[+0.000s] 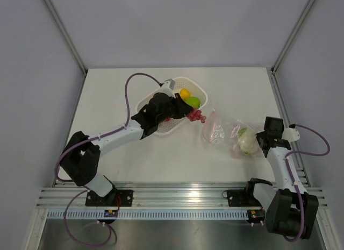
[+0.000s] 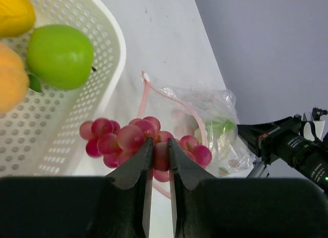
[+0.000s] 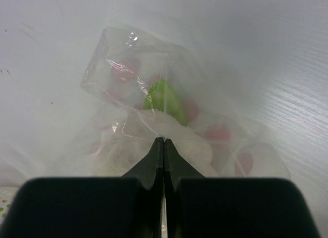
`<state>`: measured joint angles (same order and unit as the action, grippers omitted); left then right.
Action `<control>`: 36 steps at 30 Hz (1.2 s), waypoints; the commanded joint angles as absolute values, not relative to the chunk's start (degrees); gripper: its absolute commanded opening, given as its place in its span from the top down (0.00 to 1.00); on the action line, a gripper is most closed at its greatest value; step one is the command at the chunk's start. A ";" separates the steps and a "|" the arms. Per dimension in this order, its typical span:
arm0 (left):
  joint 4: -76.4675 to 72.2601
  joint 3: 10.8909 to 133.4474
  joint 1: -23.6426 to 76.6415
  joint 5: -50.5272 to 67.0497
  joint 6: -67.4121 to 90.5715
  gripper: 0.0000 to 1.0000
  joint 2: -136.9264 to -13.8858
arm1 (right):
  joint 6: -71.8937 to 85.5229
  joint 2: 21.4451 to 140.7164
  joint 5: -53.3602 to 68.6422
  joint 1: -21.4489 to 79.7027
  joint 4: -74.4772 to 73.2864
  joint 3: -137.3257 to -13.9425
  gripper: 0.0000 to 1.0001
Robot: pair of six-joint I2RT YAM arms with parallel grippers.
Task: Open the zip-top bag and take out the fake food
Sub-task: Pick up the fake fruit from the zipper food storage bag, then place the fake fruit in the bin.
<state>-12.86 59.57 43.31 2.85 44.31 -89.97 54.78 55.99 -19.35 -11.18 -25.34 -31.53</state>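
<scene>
Clutching grapes (image 2: 130,138) left, zip-top bag (image 3: 123,74) right

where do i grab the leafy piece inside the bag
Probably grip the leafy piece across its pale rounded body, coming from the basket side through the mouth of the zip-top bag, where the pink zip strip gapes. The right claw pins the far end, and plastic covers the top.

No lettering, label, brand, number or sign is legible anywhere in these three views

bare table (image 1: 107,99) left of basket (image 1: 174,126), grape bunch (image 1: 196,116) in gap between basket and zip-top bag (image 1: 217,131)
</scene>
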 commanded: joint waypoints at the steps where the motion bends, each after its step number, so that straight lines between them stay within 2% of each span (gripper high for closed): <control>1: -12.04 61.44 40.09 2.90 42.81 0.82 -85.70 | 53.96 56.42 -19.25 -11.07 -25.14 -32.52 1.00; 12: -10.63 58.54 33.40 0.26 41.31 0.81 -85.60 | 53.79 56.25 -18.90 -11.07 -25.05 -32.43 1.00; 19: -11.68 55.90 32.43 -1.06 42.01 0.71 -87.62 | 53.44 56.16 -18.37 -11.07 -24.96 -32.43 1.00; 25: -15.55 53.26 31.82 2.98 42.63 0.65 -90.17 | 53.35 55.81 -18.28 -11.07 -24.87 -32.34 1.00; 30: -23.00 48.44 31.82 2.37 42.63 0.51 -89.30 | 53.17 55.99 -17.93 -11.07 -24.78 -32.43 1.00; 36: -22.42 45.62 31.90 0.26 38.94 0.26 -84.64 | 53.00 55.99 -17.58 -11.07 -24.61 -32.43 1.00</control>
<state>-17.67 45.67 32.23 1.32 41.58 -89.45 53.84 56.16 -18.33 -11.18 -25.12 -31.53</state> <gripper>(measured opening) 0.706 0.010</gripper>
